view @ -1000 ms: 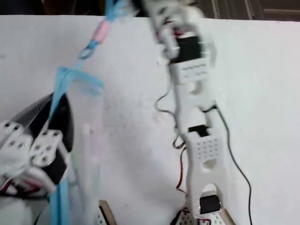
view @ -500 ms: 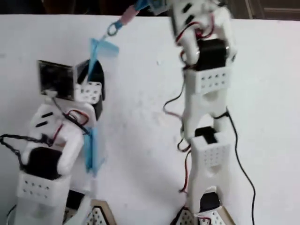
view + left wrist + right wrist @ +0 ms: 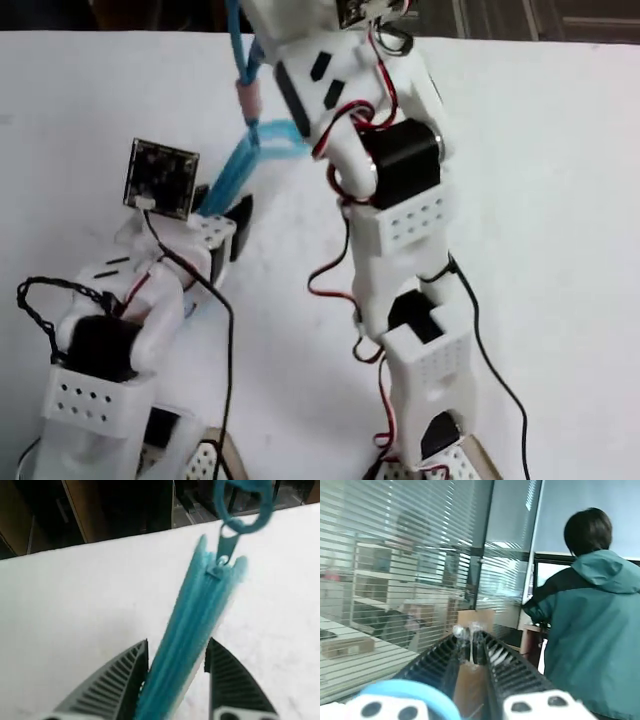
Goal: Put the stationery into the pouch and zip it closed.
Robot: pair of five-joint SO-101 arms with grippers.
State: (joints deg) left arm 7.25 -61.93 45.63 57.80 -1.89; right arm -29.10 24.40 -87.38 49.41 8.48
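Right arm (image 3: 400,190) swung left, right gripper (image 3: 469,631) jaws near-shut above pull loop (image 3: 415,692); left gripper (image 3: 177,642) clamps pouch (image 3: 195,615), slider (image 3: 218,570) at end, so zip looks closed.

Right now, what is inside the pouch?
The pouch turns its blue zipper edge to the left wrist camera, seemingly closed up to the slider, clamped in the left gripper. Its inside, and any stationery, is covered.

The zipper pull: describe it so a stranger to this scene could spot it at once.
Over the white table, the left pincer clasps the pouch by its blue zipper edge. Follow that edge away from the pincer to its end. The zipper pull is the blue ring on a small metal slider, the only loop there.
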